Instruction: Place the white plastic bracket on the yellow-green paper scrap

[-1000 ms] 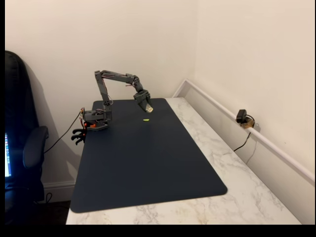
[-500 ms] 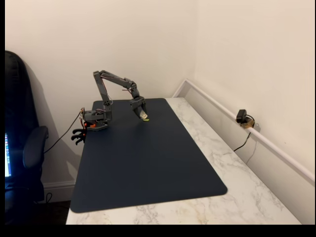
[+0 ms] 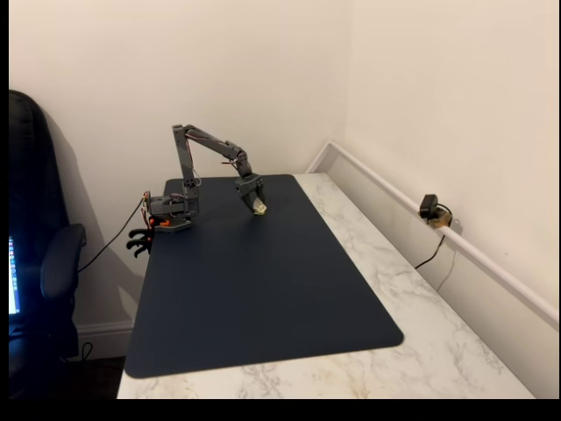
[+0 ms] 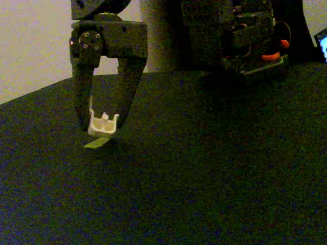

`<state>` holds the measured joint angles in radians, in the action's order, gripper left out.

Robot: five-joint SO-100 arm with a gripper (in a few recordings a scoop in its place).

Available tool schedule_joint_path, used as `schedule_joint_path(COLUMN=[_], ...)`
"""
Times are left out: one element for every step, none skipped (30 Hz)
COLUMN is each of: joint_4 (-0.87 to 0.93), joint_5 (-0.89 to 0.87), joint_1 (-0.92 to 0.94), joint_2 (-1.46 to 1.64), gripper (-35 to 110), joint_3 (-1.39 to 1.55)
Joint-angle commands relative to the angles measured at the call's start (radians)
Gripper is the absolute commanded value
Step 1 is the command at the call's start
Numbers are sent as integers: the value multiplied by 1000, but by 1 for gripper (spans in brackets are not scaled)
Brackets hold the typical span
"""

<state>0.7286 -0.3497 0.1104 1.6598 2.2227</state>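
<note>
White plastic bracket (image 4: 103, 123) above the yellow-green paper scrap (image 4: 97, 142).
Gripper (image 4: 102, 127) fingers clamp it, low over the dark mat (image 4: 214, 168).

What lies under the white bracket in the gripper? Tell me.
In a fixed view the yellow-green paper scrap lies on the dark mat just below the white plastic bracket, which the gripper holds. Whether bracket and scrap touch cannot be told; part of the scrap may be covered.

White bracket (image 4: 104, 123); yellow-green scrap (image 4: 97, 143); dark grey gripper (image 4: 101, 128); navy mat (image 3: 263, 289).
</note>
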Motion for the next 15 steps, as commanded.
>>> schedule_joint_path(joint_4=[15,21,29,40,44,44,52,57,52,44,34,26,28,31,32], joint_5=[9,8,12,17,25,28,26,23,15,0,-12,-18,-25,-29,-32], joint_1=[25,26,26,26,25,23,23,23,23,23,23,23,20,14,6], joint_2=[55,60,63,67,74,80,89,97,104,109,117,124,137,153,175], gripper=[16,20,23,27,31,33,36,38,39,40,40,40,40,40,40], joint_3=[-57,-52,-51,-51,-48,-48,-48,-49,-49,-49,-46,-44,-48,-52,-55])
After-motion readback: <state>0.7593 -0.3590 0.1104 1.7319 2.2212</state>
